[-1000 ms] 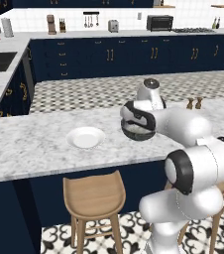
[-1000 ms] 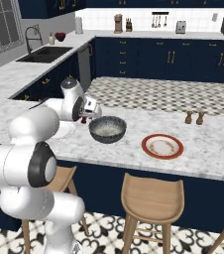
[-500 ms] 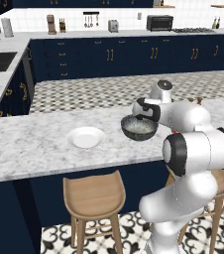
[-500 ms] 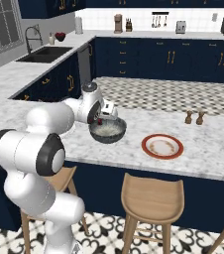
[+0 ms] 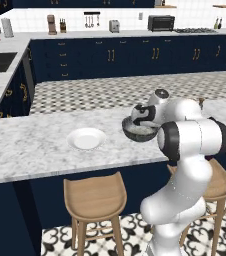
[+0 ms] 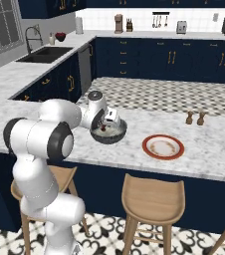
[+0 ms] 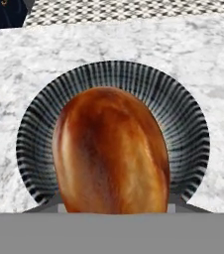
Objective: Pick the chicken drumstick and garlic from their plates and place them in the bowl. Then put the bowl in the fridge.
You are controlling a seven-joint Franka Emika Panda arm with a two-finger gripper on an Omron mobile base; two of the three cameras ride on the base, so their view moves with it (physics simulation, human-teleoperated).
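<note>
Chicken drumstick (image 7: 111,151), glossy reddish-brown with its fat end toward the camera, hangs in the hand view directly over the bowl (image 7: 183,114), whose dark striped inside shows above it and to either side; the bowl stands on the marble table (image 7: 109,42). The drumstick hides the finger tips here, so the grip itself cannot be seen, yet it appears to be held in the claw.

In the left base view the claw (image 5: 144,116) sits just above the bowl (image 5: 135,133), which stands near the front edge of the table (image 5: 30,145). The plain white plate (image 5: 86,138) lies well apart from the bowl, further along the same front edge.

In the right base view the claw (image 6: 106,122) hangs over the bowl (image 6: 109,134), with a small reddish bit of the drumstick (image 6: 103,129) showing under it. The red-rimmed plate (image 6: 163,147) lies near the bowl along the front edge, and two small shakers (image 6: 195,118) stand behind it.
</note>
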